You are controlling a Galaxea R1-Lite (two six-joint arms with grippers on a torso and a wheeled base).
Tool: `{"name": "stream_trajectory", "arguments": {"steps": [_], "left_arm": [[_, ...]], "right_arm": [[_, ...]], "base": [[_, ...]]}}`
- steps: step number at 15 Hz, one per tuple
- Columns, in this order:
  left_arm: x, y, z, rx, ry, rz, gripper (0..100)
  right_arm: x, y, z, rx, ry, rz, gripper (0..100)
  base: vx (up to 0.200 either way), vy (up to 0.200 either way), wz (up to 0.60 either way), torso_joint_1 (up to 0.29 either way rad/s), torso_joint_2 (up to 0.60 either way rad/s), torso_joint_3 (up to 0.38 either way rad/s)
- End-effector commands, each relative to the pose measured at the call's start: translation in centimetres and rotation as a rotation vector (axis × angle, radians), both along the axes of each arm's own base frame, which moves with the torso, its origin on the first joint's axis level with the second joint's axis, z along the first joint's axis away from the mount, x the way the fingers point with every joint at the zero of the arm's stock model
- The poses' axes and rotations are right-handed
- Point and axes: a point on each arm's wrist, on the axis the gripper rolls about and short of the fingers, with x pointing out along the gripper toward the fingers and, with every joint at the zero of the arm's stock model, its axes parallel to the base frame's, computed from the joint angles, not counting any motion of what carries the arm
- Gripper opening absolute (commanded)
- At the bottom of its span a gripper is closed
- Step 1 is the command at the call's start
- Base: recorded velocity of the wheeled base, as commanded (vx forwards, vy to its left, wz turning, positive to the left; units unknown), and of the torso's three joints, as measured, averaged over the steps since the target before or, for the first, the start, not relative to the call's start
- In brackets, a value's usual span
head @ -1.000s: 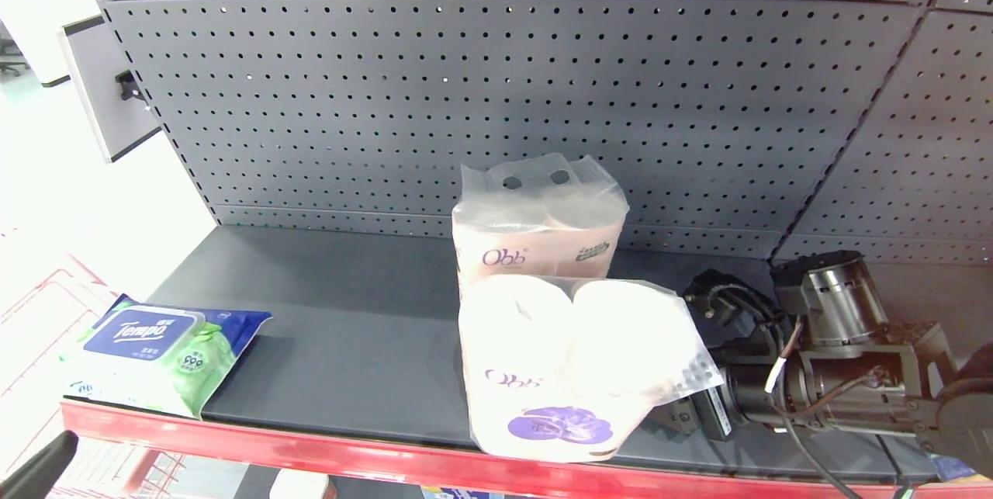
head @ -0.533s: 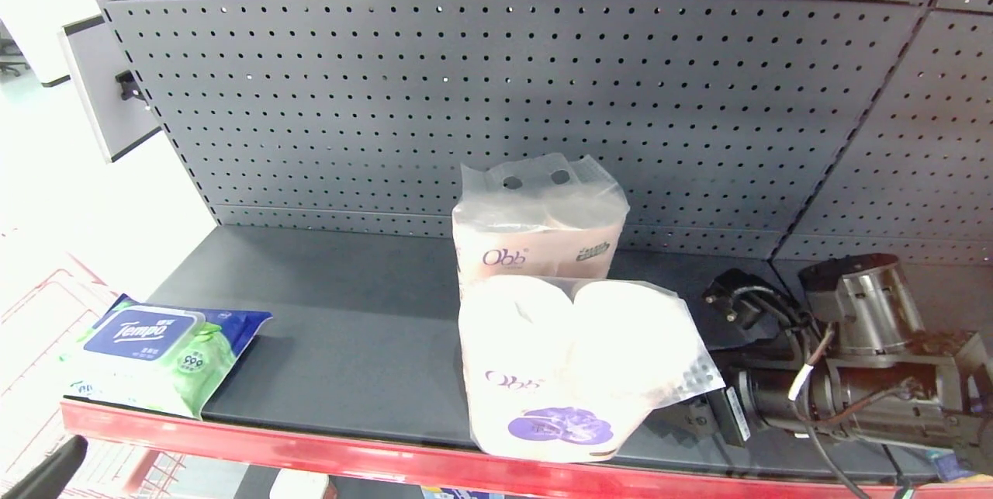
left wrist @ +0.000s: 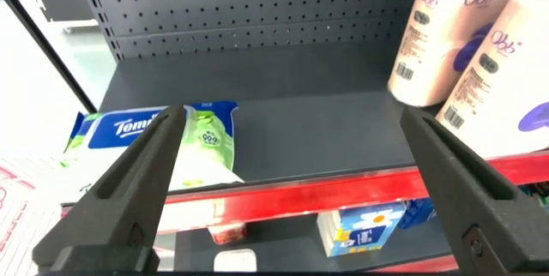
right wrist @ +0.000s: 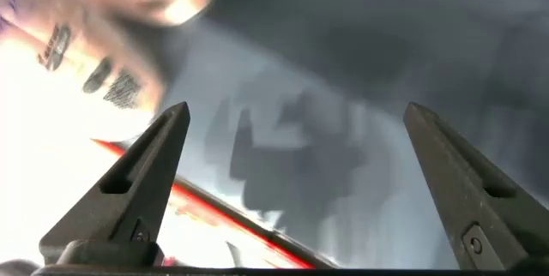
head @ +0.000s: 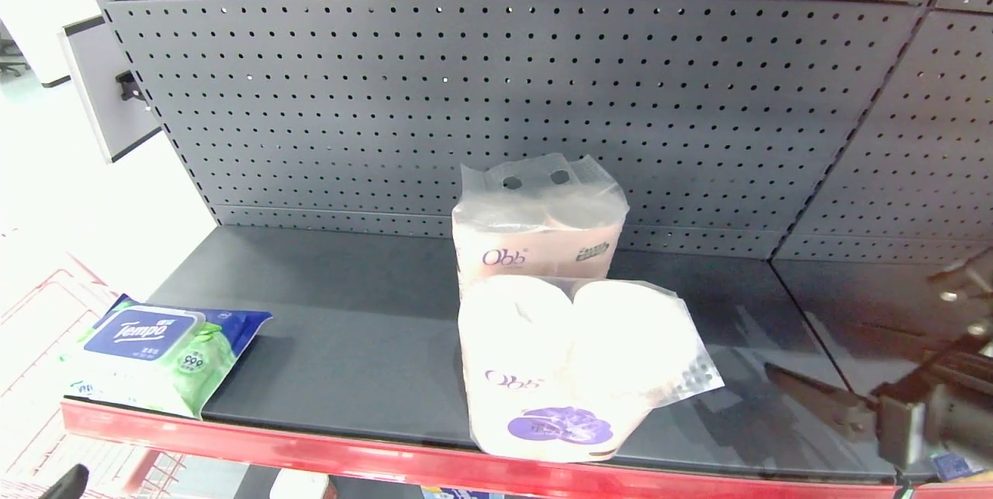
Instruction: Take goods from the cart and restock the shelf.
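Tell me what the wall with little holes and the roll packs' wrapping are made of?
The holed back wall looks like painted sheet metal, matte grey, with evenly punched holes. The front roll pack and rear roll pack seem wrapped in thin clear plastic film: shiny, crinkled, rolls showing through.

1. The shelf (head: 349, 313) is showing dark grey, its front lip (head: 310, 448) bright red.
2. The pegboard (head: 465, 95) is showing grey, dotted with rows of holes.
3. The front roll pack (head: 558, 367) is showing white with a purple patch; the rear pack (head: 539, 231), pale pink.
4. The wipes pack (head: 163, 351) is showing blue, green and white.
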Motion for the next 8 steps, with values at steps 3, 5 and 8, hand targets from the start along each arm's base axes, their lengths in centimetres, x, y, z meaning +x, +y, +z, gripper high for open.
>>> {"name": "stream_trajectory", "arguments": {"steps": [3, 5, 8], "left_arm": [[-3.8, -0.5, -1.4, -0.004, 0.031, -0.002, 100], [-5.1, -0.7, -2.2, -0.011, 0.086, -0.010, 100], [-4.9, -0.6, -2.4, -0.002, 0.084, -0.006, 100]], "right_arm": [[-11.9, -5.7, 2.4, 0.037, -0.293, -0.191, 100], [-16.5, -7.3, 1.7, 0.024, -0.285, -0.255, 100], [-20.2, -7.7, -0.8, -0.002, -0.232, -0.371, 100]], "base": [[0.000, 0.000, 0.00, 0.000, 0.00, 0.000], [0.000, 0.000, 0.00, 0.000, 0.00, 0.000], [0.000, 0.000, 0.00, 0.000, 0.00, 0.000]]}}
